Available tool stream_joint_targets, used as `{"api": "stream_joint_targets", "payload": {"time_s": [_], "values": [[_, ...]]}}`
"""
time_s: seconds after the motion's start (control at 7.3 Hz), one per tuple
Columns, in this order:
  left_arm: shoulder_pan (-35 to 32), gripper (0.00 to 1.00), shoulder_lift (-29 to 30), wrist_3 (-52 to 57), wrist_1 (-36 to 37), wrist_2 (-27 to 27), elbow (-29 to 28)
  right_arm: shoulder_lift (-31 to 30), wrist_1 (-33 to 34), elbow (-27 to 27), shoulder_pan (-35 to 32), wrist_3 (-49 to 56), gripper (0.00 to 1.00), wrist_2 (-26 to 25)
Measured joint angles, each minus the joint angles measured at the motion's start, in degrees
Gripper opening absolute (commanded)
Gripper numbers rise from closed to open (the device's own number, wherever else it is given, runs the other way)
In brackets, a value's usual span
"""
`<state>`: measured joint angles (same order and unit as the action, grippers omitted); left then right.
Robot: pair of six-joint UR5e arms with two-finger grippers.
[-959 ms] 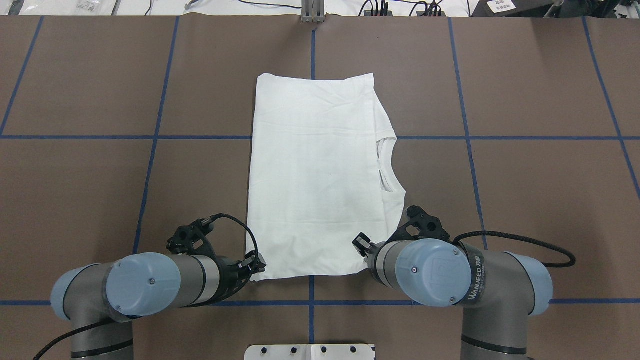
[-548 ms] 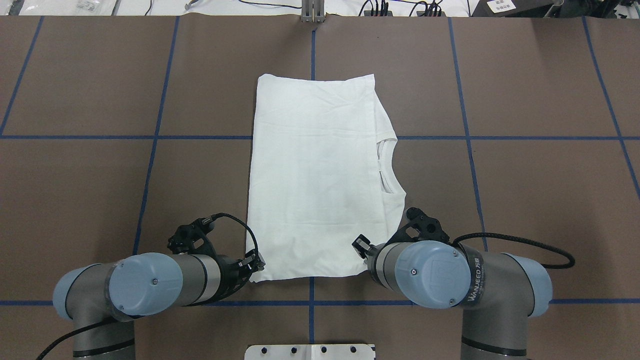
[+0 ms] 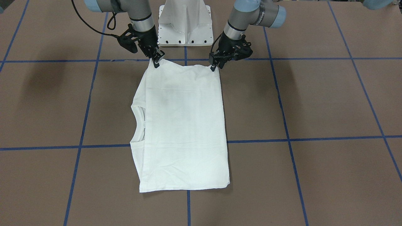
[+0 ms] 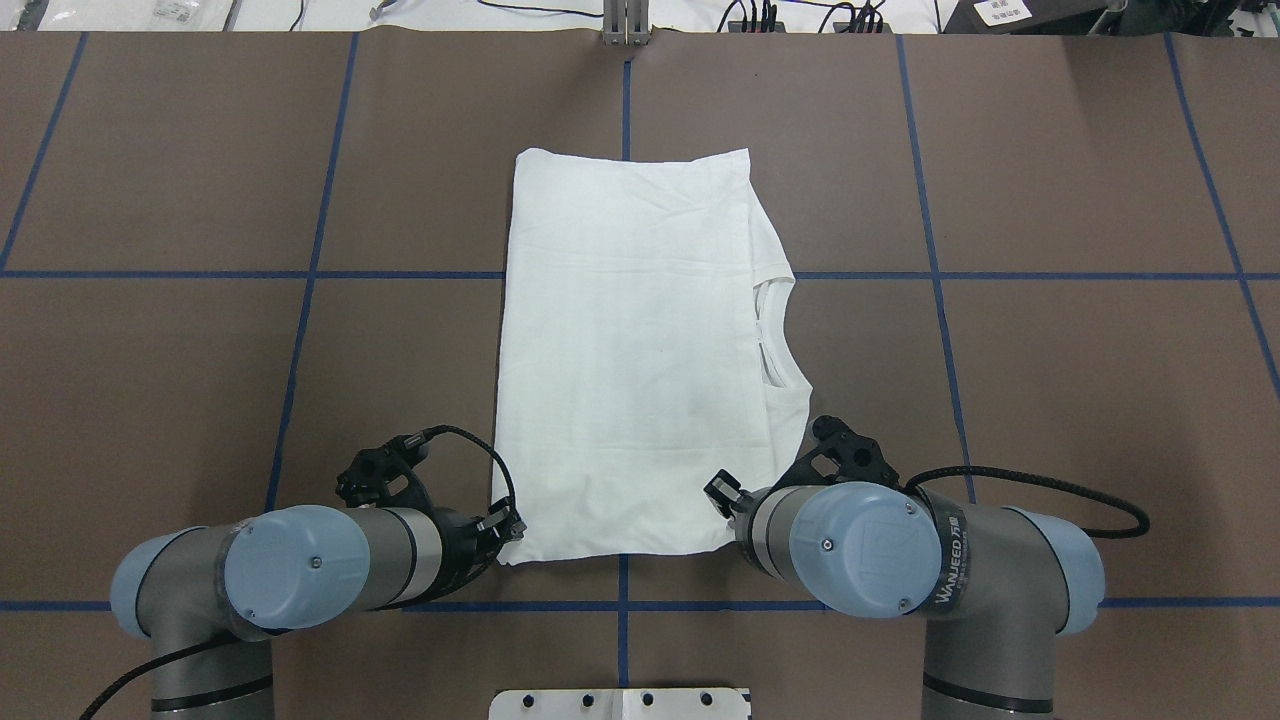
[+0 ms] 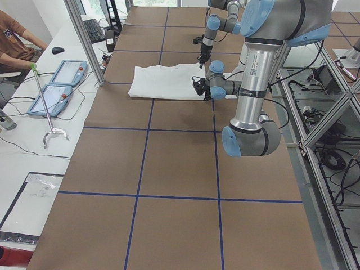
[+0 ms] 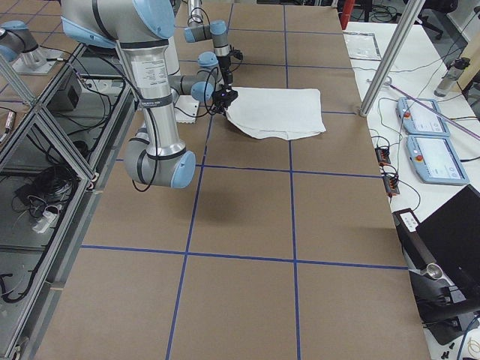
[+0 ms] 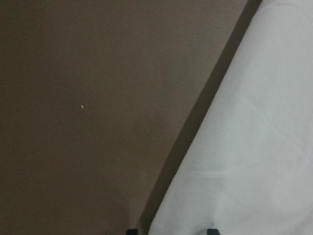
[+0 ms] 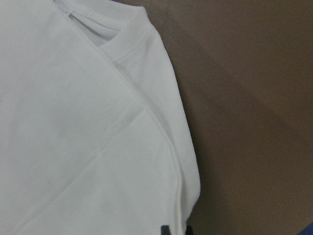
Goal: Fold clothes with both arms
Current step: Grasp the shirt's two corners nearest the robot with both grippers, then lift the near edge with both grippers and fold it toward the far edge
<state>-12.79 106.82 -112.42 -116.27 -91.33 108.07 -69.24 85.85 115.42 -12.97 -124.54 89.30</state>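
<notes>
The white T-shirt lies flat on the brown table, folded into a tall rectangle, with its ribbed collar on its right edge. No printed text shows on the shirt. My left gripper is at the shirt's near left corner; in the left wrist view its tips stand apart, astride the shirt's edge. My right gripper is at the near right corner; in the right wrist view its tips are close together on the hem. The front-facing view shows the left gripper and the right gripper low at the shirt's corners.
Blue tape lines divide the table into squares. The white pedestal base stands just behind the grippers. An operator and two control tablets are beyond the far edge, next to a metal post.
The left arm has shifted slightly, its gripper drawing a little back at the shirt's near left corner. The right arm and the shirt have hardly moved.
</notes>
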Motion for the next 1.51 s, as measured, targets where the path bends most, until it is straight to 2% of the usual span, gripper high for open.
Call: {"api": "stream_joint_targets", "payload": {"time_s": [0.14, 0.27, 0.41, 0.96, 1.23, 1.51], "values": [[0.03, 0.38, 0.08, 0.0, 0.0, -0.01, -0.3, 0.0, -0.03, 0.02, -0.03, 0.0, 0.0, 0.0], [0.06, 0.1, 0.11, 0.0, -0.01, -0.05, -0.42, 0.03, -0.05, 0.05, -0.03, 0.0, 0.0, 0.0], [0.1, 0.0, 0.13, 0.0, -0.01, -0.07, -0.46, 0.06, -0.06, 0.09, -0.04, 0.0, 0.0, 0.0], [0.0, 0.0, 0.04, 0.09, 0.05, -0.16, 0.6, 0.07, -0.06, 0.18, 0.04, 0.0, 0.0, 0.0], [0.13, 0.0, -0.18, 0.02, 0.16, -0.24, 3.9, -0.3, -0.03, 1.27, 1.12, -0.19, 0.0, 0.0], [0.42, 0.0, -0.35, -0.53, 3.41, -0.47, 10.21, -2.49, -0.06, 5.44, 3.35, -2.21, 0.0, -0.06]]}}
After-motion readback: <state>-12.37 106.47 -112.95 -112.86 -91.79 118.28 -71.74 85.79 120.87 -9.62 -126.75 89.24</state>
